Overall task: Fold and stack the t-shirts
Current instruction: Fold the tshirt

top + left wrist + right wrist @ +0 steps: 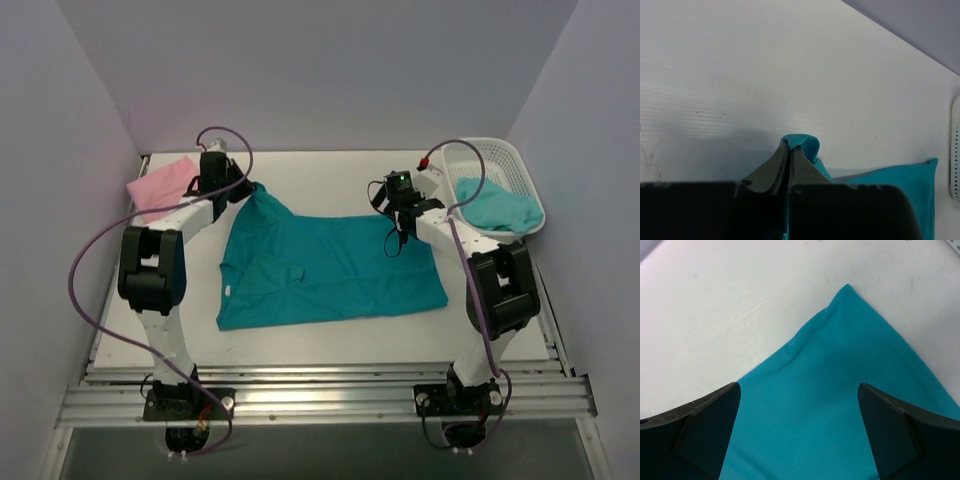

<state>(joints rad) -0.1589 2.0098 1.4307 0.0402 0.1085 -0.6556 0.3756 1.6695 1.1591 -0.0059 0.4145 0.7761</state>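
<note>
The left arm (pixel 150 265) reaches forward along the left side of the surface (pixel 330 170), elbow bent, with its wrist over the far-left corner of the teal shirt (pixel 330 270). The left claw (pixel 240 188) is clenched on that corner. A small fold of teal cloth is pinched between its fingertips (pixel 796 159) and stands up in a peak off the surface.

The right arm (pixel 500 285) reaches forward on the right side, forearm angled inward, wrist tipped down over the shirt's far-right corner. The right claw (pixel 405 215) is released: its fingers (pixel 705 425) are wide apart and grip nothing, and the flat corner of cloth shows between them. A red light (pixel 400 180) glows on this wrist.

The teal shirt lies spread across the middle of the surface. A small white tag (pixel 228 291) sits near its left edge, too small to read. The pink shirt (pixel 160 183) lies at the far-left corner of the surface, just beside the left arm. The aqua shirt (pixel 497 207) lies in the white basket (pixel 500 148) at far right.
</note>
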